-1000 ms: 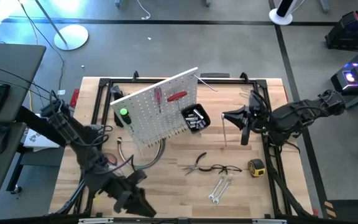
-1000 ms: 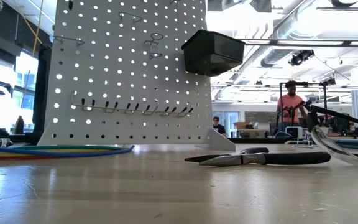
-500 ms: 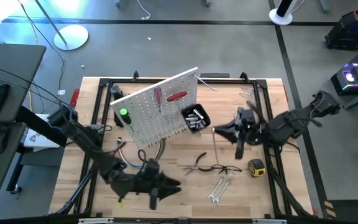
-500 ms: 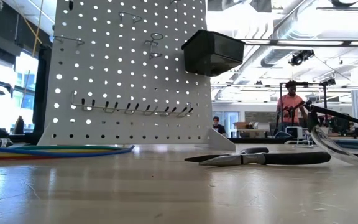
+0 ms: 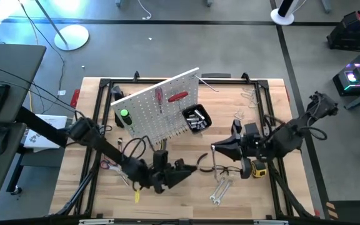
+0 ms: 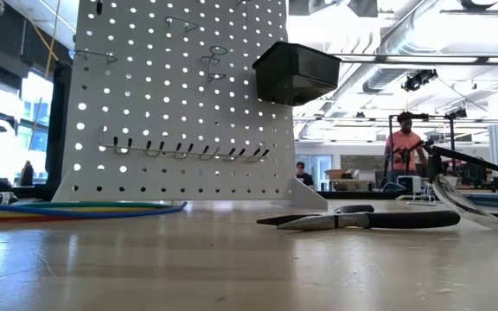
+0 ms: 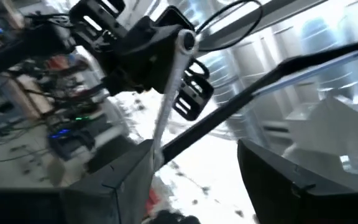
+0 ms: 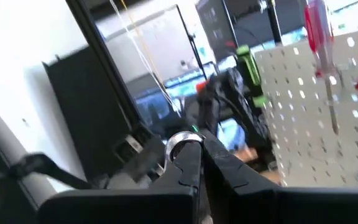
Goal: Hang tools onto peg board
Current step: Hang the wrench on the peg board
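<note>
Wrench (image 5: 214,157) hangs clamped in right gripper (image 5: 215,149), above pliers (image 5: 199,164).

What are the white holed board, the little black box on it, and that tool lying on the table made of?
The peg board looks like white-painted sheet, metal or hardboard, evenly matte. The black bin seems moulded plastic with a dull sheen. The pliers look like dark steel with black rubbery grips.
</note>
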Tool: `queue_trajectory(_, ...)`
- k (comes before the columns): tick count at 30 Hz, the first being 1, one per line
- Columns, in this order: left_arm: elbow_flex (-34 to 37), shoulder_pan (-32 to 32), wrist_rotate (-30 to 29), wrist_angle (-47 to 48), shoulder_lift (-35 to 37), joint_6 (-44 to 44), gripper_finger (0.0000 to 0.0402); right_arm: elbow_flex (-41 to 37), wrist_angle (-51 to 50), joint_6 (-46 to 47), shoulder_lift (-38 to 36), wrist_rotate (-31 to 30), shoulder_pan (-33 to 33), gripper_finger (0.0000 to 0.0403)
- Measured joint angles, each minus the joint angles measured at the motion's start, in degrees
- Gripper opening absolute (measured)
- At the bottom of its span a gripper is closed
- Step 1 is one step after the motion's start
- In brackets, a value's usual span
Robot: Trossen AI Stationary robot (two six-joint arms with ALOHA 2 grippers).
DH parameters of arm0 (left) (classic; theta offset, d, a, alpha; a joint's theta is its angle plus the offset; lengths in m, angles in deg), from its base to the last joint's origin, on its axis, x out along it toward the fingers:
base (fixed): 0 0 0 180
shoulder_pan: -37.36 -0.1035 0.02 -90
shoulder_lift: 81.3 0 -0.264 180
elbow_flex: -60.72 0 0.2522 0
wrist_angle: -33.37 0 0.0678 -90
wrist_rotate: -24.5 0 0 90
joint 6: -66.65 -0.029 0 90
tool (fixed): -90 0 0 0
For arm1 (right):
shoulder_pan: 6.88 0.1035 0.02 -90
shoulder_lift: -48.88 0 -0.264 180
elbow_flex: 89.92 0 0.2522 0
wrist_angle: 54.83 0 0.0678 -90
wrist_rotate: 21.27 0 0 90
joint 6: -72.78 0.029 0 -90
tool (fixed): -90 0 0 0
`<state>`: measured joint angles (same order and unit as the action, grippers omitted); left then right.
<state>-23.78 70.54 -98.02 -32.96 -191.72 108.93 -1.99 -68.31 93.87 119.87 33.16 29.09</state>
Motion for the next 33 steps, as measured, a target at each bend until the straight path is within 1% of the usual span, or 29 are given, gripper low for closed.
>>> queue_trajectory(3, -1.9, -1.8, 4.1, 1.1, -1.2, 2.2, 0.0226, 0.0, 3.8, -1.7, 1.1, 0.1, -0.1, 0.0)
queue_trajectory(8, -6.7, -4.5, 10.8, 8.4, -1.9, 5.0, 0.0226, 0.0, 7.1, -2.1, 3.2, 0.4, -0.9, 0.0)
queue_trajectory(10, -7.6, -5.1, 12.2, 10.4, -1.9, 5.1, 0.0226, 0.0, 6.9, -1.9, 3.4, 0.5, -1.0, 0.0)
queue_trajectory(12, -8.1, -5.6, 13.1, 10.3, -2.0, 5.1, 0.0226, 0.0, 6.9, -1.7, 3.4, 0.0, -1.0, 0.0)
queue_trajectory(16, -9.0, -6.4, 17.2, 11.3, -1.9, 5.7, 0.0225, 0.0, 8.1, -2.0, 3.4, -0.7, -2.0, 0.0)
queue_trajectory(20, -9.5, -7.1, 17.6, 15.2, -1.9, 7.5, 0.0217, 0.0, 9.0, -1.9, 3.5, 0.2, -3.5, 0.0)
queue_trajectory(22, -9.5, -7.4, 17.6, 15.9, -1.9, 6.6, 0.02, 0.0, 9.0, -2.0, 3.6, 0.3, -3.5, 0.0)
queue_trajectory(24, -9.5, -7.3, 17.4, 15.8, -1.9, 4.9, 0.0169, 0.0, 9.0, -2.1, 3.6, 0.6, -3.5, 0.0)
queue_trajectory(26, -9.5, -7.3, 17.1, 15.8, -1.9, 4.4, 0.0128, 0.0, 9.0, -1.9, 3.6, 0.7, -3.2, 0.0)
queue_trajectory(30, -9.5, -7.4, 17.3, 14.9, -1.9, 1.6, 0.0031, 0.0, 8.7, -1.9, 3.6, 0.7, -3.2, 0.0002)
queue_trajectory(31, -9.5, -7.5, 17.4, 14.4, -1.9, 0.9, 0.0017, 0.0, 8.6, -1.9, 3.6, 0.7, -3.2, 0.0002)
queue_trajectory(33, -9.5, -7.5, 17.5, 13.9, -1.8, 0.7, 0.0012, 0.0, 8.6, -1.8, 3.6, 1.1, -3.2, 0.0003)
